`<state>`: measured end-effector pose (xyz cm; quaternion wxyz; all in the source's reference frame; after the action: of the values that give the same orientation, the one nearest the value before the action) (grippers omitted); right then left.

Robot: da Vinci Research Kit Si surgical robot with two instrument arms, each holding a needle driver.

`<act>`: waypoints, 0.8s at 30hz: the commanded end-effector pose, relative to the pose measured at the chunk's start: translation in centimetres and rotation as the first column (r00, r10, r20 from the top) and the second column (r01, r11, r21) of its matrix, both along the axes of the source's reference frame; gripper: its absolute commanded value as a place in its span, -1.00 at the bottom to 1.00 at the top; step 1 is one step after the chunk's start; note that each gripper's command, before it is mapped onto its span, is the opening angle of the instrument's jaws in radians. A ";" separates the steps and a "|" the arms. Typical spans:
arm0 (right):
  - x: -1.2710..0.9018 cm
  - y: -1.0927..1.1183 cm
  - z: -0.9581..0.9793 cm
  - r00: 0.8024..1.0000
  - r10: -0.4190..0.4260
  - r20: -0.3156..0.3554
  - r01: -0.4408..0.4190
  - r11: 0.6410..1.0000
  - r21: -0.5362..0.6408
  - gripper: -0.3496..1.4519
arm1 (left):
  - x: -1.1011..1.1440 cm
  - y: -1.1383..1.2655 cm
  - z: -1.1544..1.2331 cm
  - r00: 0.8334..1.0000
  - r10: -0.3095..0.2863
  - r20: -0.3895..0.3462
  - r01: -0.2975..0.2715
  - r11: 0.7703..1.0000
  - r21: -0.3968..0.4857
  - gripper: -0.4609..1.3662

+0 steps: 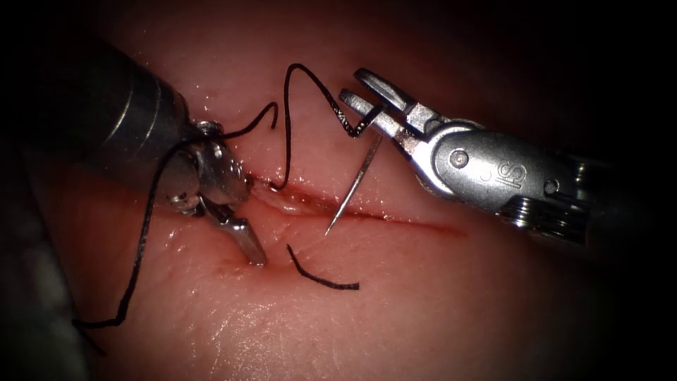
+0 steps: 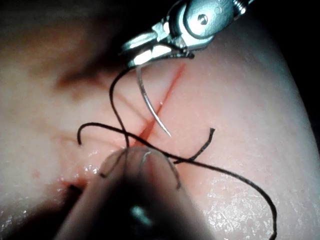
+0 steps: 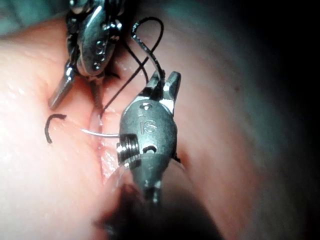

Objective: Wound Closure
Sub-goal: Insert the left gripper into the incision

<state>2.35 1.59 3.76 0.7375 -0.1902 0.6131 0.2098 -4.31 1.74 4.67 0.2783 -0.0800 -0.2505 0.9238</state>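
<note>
Black thread (image 1: 288, 106), pink tissue (image 1: 423, 296)

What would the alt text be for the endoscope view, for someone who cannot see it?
The right tool holds a curved needle near its thread end, tip hanging over the cut in the tissue. The left tool, jaws open, rests at the cut; dark thread loops between them.

A thin, curved steel needle (image 1: 355, 185) hangs point-down over the long red cut (image 1: 395, 217) in the pale pink tissue (image 1: 423, 303), its tip just above the cut and out of the flesh. Black thread (image 1: 288, 134) loops up from the cut's left end to the needle's upper end, and a short cut piece of black thread (image 1: 321, 279) lies loose on the near side.
</note>
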 end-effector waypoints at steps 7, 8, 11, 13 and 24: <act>-0.02 0.00 0.00 1.000 0.007 0.001 -0.007 1.000 -0.006 -1.00 | 0.00 0.03 -0.09 0.999 -0.002 0.040 0.002 1.000 0.000 0.60; -0.02 0.00 0.00 1.000 0.007 0.001 -0.007 1.000 -0.006 -1.00 | 0.00 0.04 -0.11 0.999 -0.004 0.044 0.004 1.000 -0.003 0.58; -0.02 0.01 0.01 1.000 0.007 0.001 -0.007 1.000 -0.006 -1.00 | 0.00 0.10 -0.17 0.998 -0.016 0.068 0.017 1.000 -0.019 0.45; -0.02 0.02 0.01 1.000 0.006 0.005 -0.006 1.000 -0.010 -1.00 | 0.01 0.19 -0.23 0.994 -0.029 0.106 0.033 0.999 -0.038 0.31; -0.02 0.02 0.00 1.000 0.004 0.011 -0.004 1.000 -0.019 -1.00 | 0.05 0.38 -0.29 0.983 -0.049 0.176 0.061 0.996 -0.068 -0.70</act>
<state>2.33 1.61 3.77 0.7394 -0.1971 0.6112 0.2022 -4.25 2.13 4.38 0.2784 -0.1768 -0.2349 0.9144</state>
